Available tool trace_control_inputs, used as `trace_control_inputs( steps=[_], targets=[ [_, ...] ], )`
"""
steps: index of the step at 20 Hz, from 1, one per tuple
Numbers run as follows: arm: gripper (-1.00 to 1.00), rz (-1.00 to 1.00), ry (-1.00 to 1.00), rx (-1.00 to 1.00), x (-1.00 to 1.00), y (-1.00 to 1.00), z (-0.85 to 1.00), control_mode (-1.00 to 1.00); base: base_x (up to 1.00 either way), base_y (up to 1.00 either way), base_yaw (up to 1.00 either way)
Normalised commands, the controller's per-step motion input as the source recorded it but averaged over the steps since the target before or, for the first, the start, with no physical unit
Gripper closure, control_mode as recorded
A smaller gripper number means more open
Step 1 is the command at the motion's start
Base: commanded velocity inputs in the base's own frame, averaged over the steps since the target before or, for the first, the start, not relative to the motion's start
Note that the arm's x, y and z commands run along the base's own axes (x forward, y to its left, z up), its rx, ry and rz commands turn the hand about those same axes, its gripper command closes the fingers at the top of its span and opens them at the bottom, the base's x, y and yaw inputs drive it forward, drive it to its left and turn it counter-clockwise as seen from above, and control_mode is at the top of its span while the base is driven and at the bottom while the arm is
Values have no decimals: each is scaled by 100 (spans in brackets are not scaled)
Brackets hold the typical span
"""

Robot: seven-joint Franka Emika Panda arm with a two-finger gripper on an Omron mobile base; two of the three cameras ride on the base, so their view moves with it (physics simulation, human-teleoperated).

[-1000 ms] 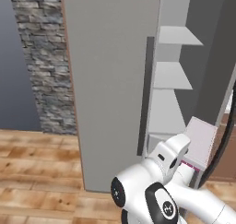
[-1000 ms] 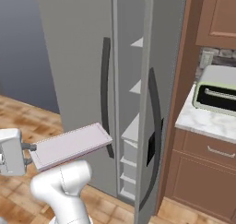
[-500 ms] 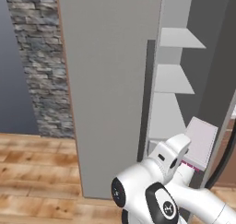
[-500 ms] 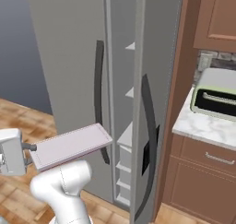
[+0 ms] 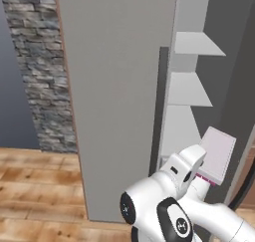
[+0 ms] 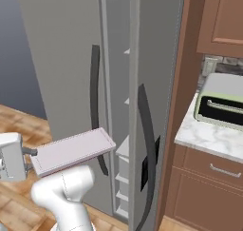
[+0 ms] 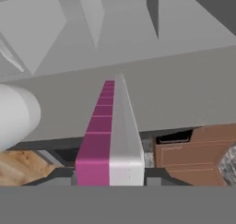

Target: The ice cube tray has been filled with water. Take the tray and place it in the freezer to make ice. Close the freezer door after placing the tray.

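My gripper (image 6: pixel 29 152) is closed on the near end of the tray (image 6: pixel 72 149), at lower left in the right base view. The tray lies roughly level, held out toward the freezer (image 6: pixel 124 130), whose white shelves (image 5: pixel 191 44) show at upper right in the left base view. The freezer door (image 5: pixel 117 96) stands open. In the hand view, the tray (image 7: pixel 109 135) appears edge-on; its contents are unclear.

A toaster oven (image 6: pixel 221 101) sits on the marble counter (image 6: pixel 209 139) beside the refrigerator.
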Motion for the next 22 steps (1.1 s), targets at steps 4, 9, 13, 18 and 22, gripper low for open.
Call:
trace_control_inputs(
  steps=[4, 9, 13, 18, 22],
  targets=[
    [100, 0, 0, 0, 0, 0, 0, 100, 54, -14, 0],
    [100, 0, 0, 0, 0, 0, 0, 100, 53, -14, 0],
    [100, 0, 0, 0, 0, 0, 0, 100, 24, -16, 0],
    [100, 0, 0, 0, 0, 0, 0, 100, 0, -19, 0],
    [100, 0, 0, 0, 0, 0, 0, 100, 0, -20, 0]
  ],
)
